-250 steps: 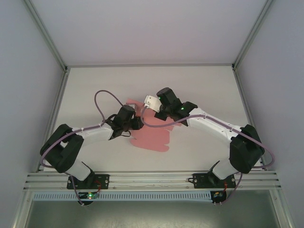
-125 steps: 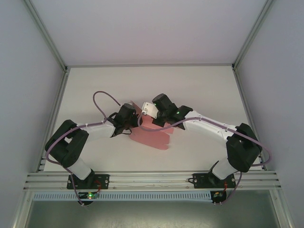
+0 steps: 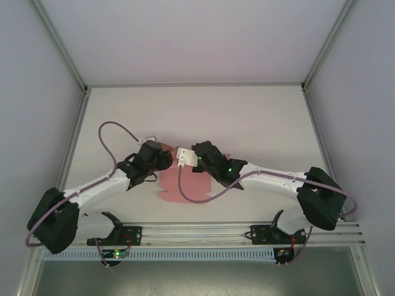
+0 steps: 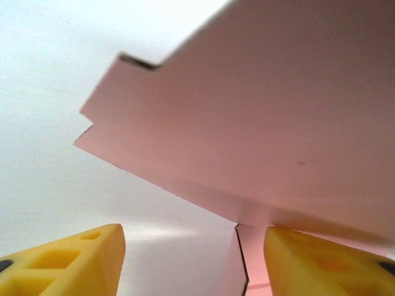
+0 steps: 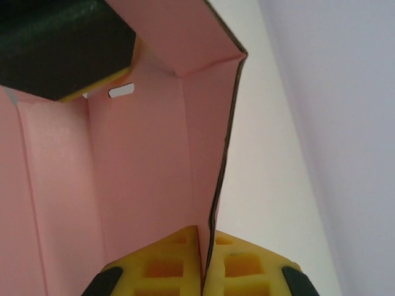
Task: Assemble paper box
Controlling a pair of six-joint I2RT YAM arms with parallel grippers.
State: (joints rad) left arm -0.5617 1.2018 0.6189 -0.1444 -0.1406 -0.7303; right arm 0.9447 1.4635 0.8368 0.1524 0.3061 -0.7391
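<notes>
Top external view: the pink paper box, only partly folded, lies on the white tabletop near the middle of its near half. The left claw and the right claw meet over its far edge, nearly touching each other. A purple cable from the right arm loops across the card. Left wrist view: the left claw's two yellow fingers stand spread with nothing between them. A raised pink panel slants just above them and rests on or very near the right-hand finger, while a lower flap edge shows in the gap. Right wrist view: the right claw's fingers are pressed together, pinching the thin upright edge of a card wall. The wall rises away from the claw into a folded corner, with a small slot in the panel beside it. A black, yellow-padded finger of the left claw sits against the upper inside of that panel. Likely hazards: with only one narrow pinch holding the wall, the unclamped panel may spring back flat. A sideways pull by the right claw may crease or tear the thin card at the pinch. The looped cable may drag the sheet across the tabletop.
</notes>
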